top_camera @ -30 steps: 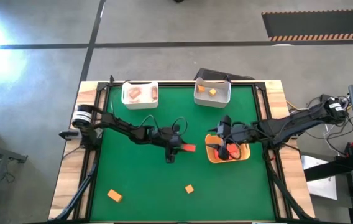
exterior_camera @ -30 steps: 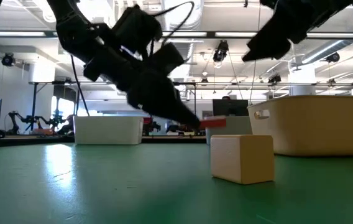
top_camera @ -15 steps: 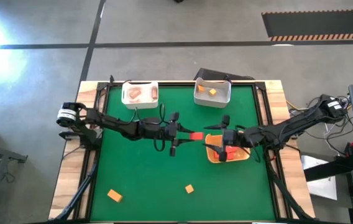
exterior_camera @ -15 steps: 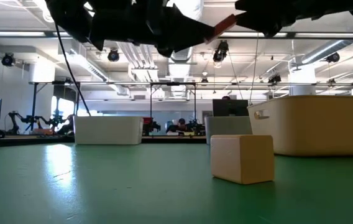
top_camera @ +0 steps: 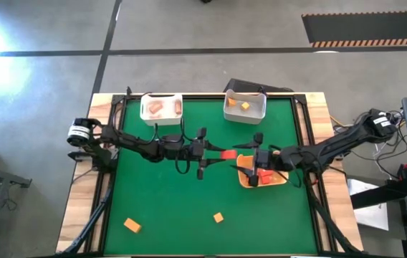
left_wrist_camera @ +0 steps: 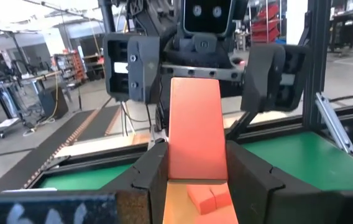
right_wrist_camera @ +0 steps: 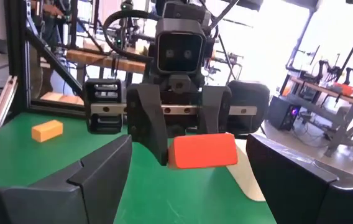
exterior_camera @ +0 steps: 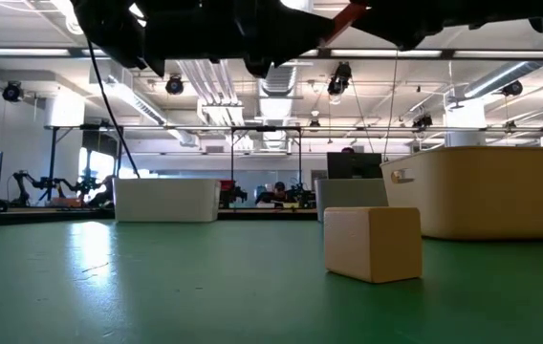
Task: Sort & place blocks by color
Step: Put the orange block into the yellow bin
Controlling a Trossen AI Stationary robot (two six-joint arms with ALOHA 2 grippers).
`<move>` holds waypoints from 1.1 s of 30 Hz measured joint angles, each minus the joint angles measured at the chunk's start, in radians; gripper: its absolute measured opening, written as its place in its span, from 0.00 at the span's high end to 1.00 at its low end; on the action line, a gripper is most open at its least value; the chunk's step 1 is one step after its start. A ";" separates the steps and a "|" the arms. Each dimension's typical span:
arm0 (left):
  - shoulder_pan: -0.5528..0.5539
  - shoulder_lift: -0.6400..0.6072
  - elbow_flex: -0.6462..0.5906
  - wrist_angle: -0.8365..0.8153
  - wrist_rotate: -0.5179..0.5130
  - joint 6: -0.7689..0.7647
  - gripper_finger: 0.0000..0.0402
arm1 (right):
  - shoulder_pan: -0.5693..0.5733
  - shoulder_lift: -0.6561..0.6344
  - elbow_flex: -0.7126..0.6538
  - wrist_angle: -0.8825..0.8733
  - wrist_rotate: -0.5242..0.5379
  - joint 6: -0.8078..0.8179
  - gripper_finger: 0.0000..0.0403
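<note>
left gripper (top_camera: 221, 153): clamped on a red bar block (top_camera: 227, 154), raised above mid-table, block's free end reaching the orange tray (top_camera: 243, 179)
right gripper (top_camera: 252, 157): fingers spread wide, the red bar's free end between them, hovering over the tray, facing the left gripper nose to nose
red bar block: seen flat-on in the right wrist view (right_wrist_camera: 202, 150), well clear of the green mat (top_camera: 160, 208)
tray: red blocks (top_camera: 264, 175) inside
near edge of mat: two orange blocks (top_camera: 132, 226), well apart
far bins (top_camera: 161, 109): white, blocks in each
</note>
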 joint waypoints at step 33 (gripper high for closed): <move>-0.003 0.001 -0.001 -0.007 0.000 0.000 0.61 | -0.022 0.061 0.000 0.102 -0.017 0.073 0.70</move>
